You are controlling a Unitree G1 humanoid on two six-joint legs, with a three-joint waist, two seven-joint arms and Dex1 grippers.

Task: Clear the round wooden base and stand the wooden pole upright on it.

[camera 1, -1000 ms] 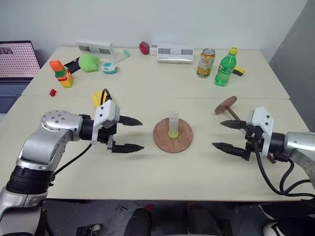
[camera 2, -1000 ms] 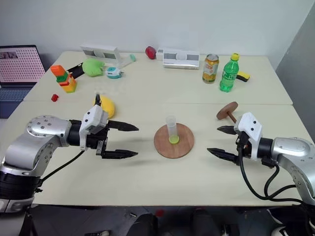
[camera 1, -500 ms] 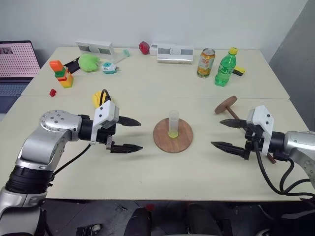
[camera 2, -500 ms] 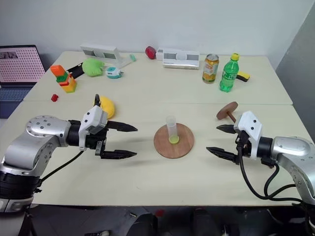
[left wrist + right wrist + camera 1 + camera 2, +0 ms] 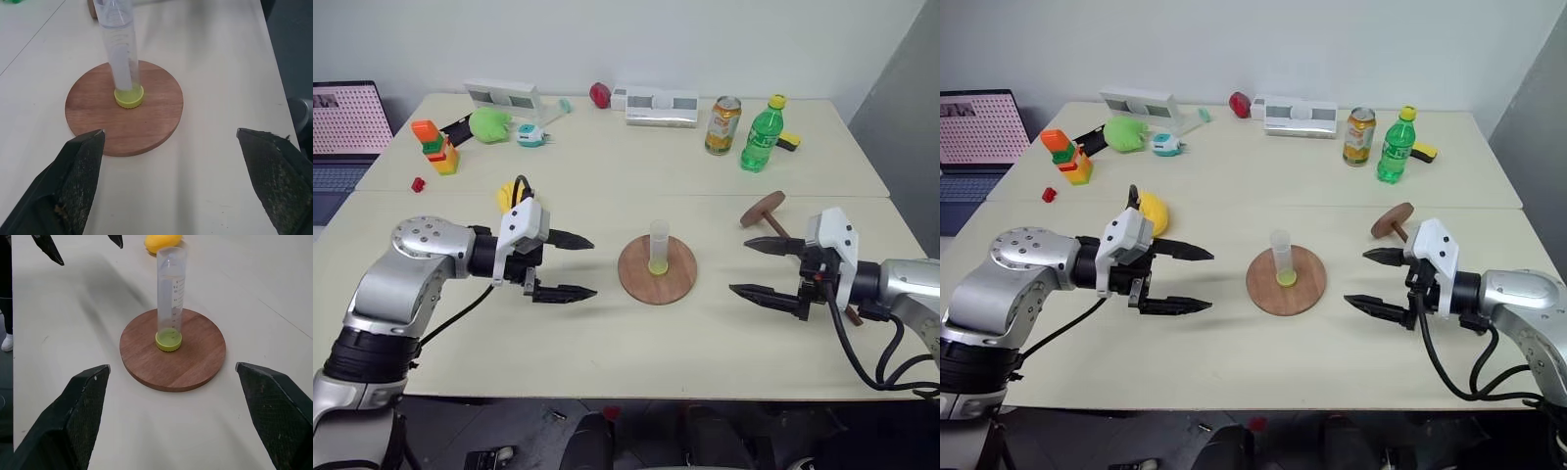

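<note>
Over table (image 5: 607, 343), left gripper (image 5: 576, 266) and right gripper (image 5: 756, 267) face round wooden base (image 5: 657, 270), jaws released, empty

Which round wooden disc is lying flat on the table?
The big base under the clear tube; the smaller disc on the pole is tilted.

Pale cream table (image 5: 607, 186), plain white wall (image 5: 636, 39) behind, grey panel (image 5: 901, 108) right

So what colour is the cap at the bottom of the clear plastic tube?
Yellow-green cap; clearest in the right wrist view.
</note>
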